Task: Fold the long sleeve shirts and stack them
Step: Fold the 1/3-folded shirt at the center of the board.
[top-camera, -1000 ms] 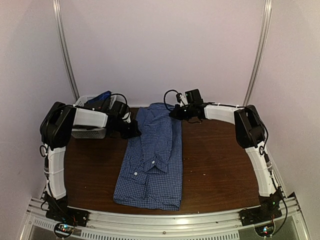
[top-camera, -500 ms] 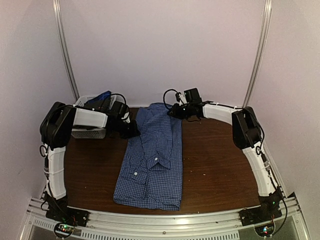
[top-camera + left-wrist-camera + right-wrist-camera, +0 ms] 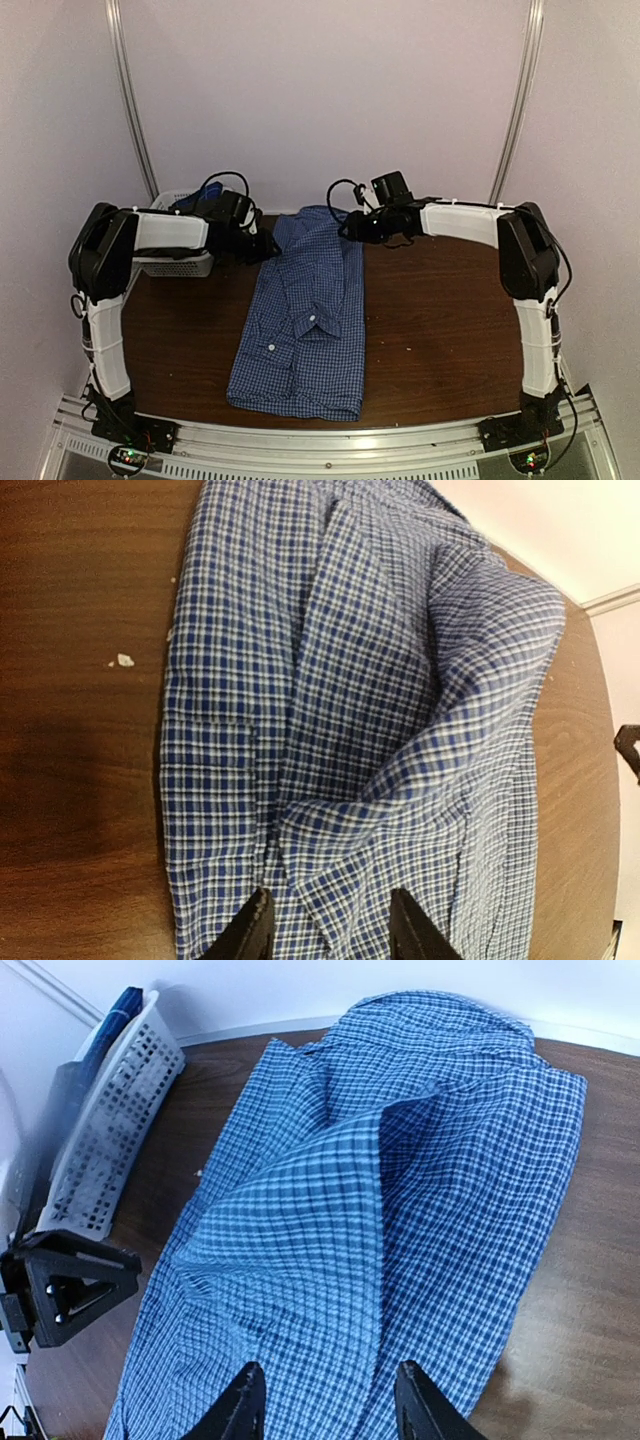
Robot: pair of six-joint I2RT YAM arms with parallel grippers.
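Since the shirt (image 3: 305,310) already lies as a long narrow strip, running from the near edge of the desk (image 3: 430,310) to its far edge, both arms reach to the strip's far end. The left tool (image 3: 330,935) stands just beside the left edge and the right tool (image 3: 325,1410) at the right far corner. I judge this to be the setup for a crosswise fold: take the two far corners and carry them toward the near end. Each wrist view shows its own fingers spread apart with checked cloth below them and nothing pinched, so neither tool holds anything. Whether the fingertips touch the cloth I cannot tell. Being on opposite sides lets them lift the end evenly, which would keep the strip from twisting.

The cloth is a thin weave in a small blue and white check. Its sides are folded inward, and at the far end one flap crosses diagonally over the layers beneath, leaving soft raised ridges and a rounded, rumpled edge. The near end looks squarer and flatter. Two pale buttons show near the middle in the top view. Such loose layers will probably slide on each other unless all of them are pinched together.

A white basket (image 3: 178,264) sits at the far left with something dark blue (image 3: 205,192) in it, well apart from the strip.
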